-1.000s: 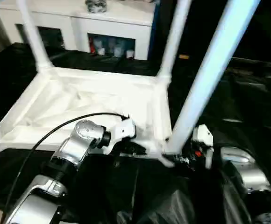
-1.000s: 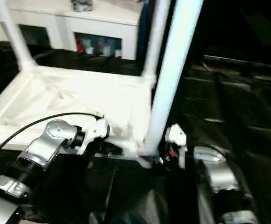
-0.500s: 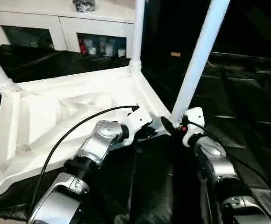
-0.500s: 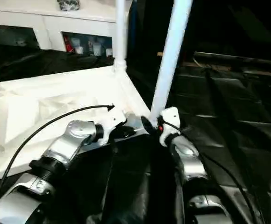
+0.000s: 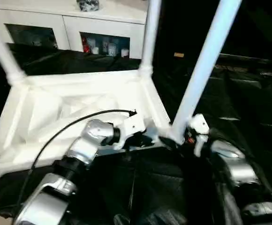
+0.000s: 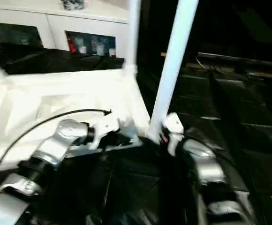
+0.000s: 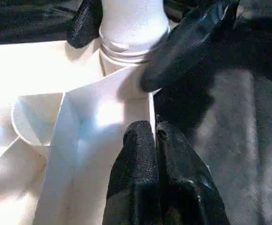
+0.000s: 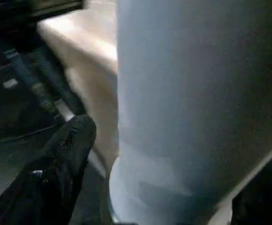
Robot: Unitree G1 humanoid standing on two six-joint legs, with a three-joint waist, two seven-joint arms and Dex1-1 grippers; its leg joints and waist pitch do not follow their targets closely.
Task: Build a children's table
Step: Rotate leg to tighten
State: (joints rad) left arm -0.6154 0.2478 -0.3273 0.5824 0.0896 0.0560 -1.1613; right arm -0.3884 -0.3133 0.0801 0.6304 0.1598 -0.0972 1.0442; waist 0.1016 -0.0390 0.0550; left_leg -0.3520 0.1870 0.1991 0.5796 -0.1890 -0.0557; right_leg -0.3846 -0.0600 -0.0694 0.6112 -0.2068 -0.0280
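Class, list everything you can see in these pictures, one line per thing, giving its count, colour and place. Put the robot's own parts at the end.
table top: one, white, lying underside up on the black sheet, ribs showing.
legs: three in view, white, standing up from corner sockets; near leg by the grippers, far right leg, far left leg.
black sheet: one, black, spread under the table top.
cabinet: one, white with glass doors, behind the table top.
left gripper: one, black fingers, shut on the table top's edge beside the near leg's socket.
right gripper: one, at the foot of the near leg.
forearms: two, silver, left forearm and right forearm, low in the head views.
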